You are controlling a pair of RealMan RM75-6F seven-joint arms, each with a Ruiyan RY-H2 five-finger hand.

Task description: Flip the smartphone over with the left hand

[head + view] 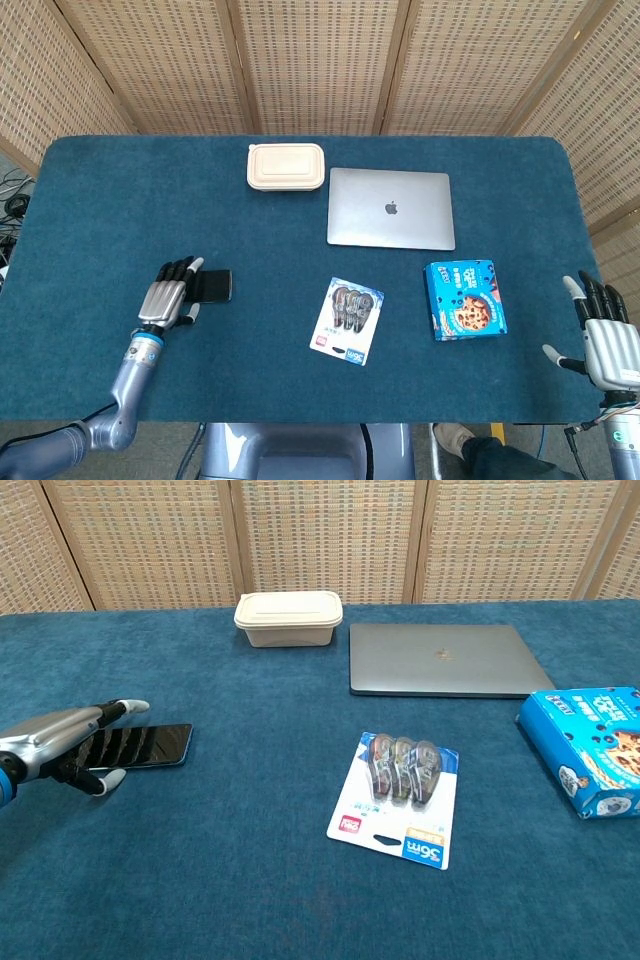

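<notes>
A black smartphone lies flat on the blue table cloth at the left. My left hand reaches over its left end, fingers stretched out and spread across the phone, thumb low beside its near edge. The chest view does not show a closed grip on it. The fingers hide the phone's left half. My right hand hovers at the table's right front corner, fingers spread, holding nothing; the chest view does not show it.
A blister card of small items lies mid-table. A blue cookie box sits to the right. At the back are a closed grey laptop and a beige lidded container.
</notes>
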